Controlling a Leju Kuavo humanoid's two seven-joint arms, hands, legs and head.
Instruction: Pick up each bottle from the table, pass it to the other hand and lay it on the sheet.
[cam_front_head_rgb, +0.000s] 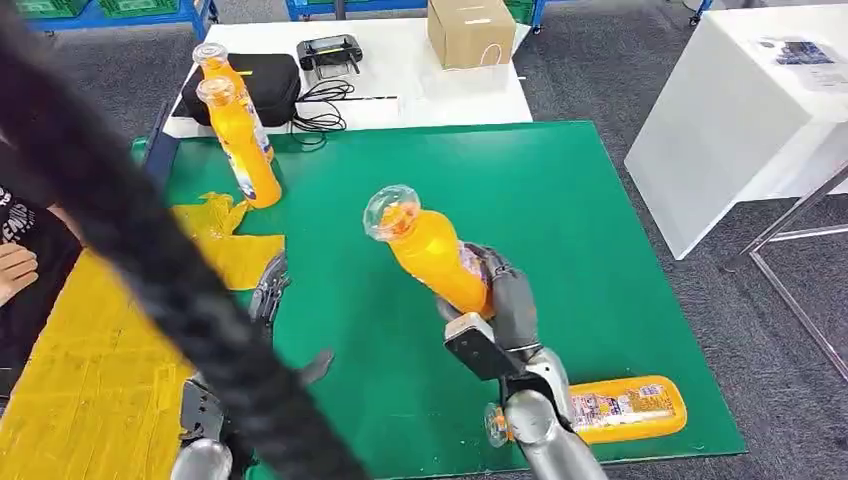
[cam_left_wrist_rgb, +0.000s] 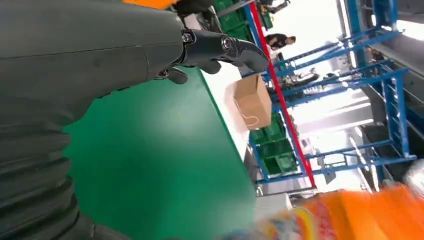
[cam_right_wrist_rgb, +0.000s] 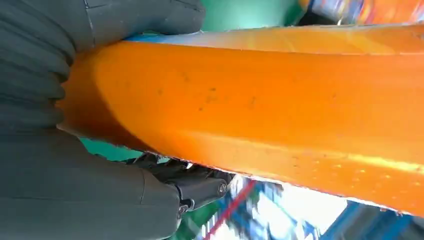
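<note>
My right hand (cam_front_head_rgb: 503, 300) grips an orange juice bottle (cam_front_head_rgb: 432, 252) by its lower body and holds it tilted above the middle of the green mat (cam_front_head_rgb: 560, 200), cap toward the far left. The right wrist view shows the same bottle (cam_right_wrist_rgb: 275, 110) pressed against the palm. My left hand (cam_front_head_rgb: 272, 298) hovers open at the seam between the mat and the yellow sheet (cam_front_head_rgb: 90, 360), with its fingers (cam_left_wrist_rgb: 220, 47) stretched out and nothing in them. Two more bottles (cam_front_head_rgb: 242, 140) stand upright at the mat's far left. Another bottle (cam_front_head_rgb: 625, 408) lies at the front right.
A thick black hose (cam_front_head_rgb: 150, 250) crosses the foreground and hides part of my left arm. A person's hand (cam_front_head_rgb: 14, 268) is at the left edge. A black case (cam_front_head_rgb: 270, 85), a controller (cam_front_head_rgb: 330, 52) and a cardboard box (cam_front_head_rgb: 470, 30) sit behind the mat. A white table (cam_front_head_rgb: 740, 110) stands to the right.
</note>
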